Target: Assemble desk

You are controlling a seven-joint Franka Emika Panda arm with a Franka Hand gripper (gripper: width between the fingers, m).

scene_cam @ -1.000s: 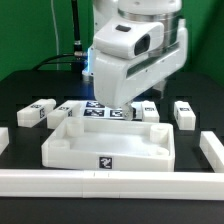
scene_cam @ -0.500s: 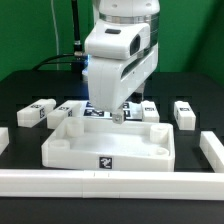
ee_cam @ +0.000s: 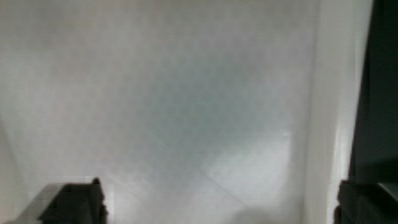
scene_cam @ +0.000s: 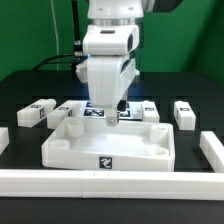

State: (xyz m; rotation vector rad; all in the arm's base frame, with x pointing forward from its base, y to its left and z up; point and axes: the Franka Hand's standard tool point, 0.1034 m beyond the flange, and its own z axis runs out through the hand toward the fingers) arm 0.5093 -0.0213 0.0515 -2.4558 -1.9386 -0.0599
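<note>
- Exterior view: tabletop is sitting at the middle of the black table, open side up, with one tag showing on its front wall.
- Four legs are lying behind it in a row: far-left leg and inner-left leg on the exterior view's left, inner-right leg and far-right leg on its right. All are lying loose, none joined to the tabletop.
- Marker board is lying flat between the inner legs, just behind the tabletop.
- Gripper is hanging over the tabletop's back rim, pointing down; whether it is touching is unclear.
- Wrist view: fingers are standing spread wide, pinching nothing, with a plain white surface filling the space between them.
- Rails are bordering the table's front and sides.
</note>
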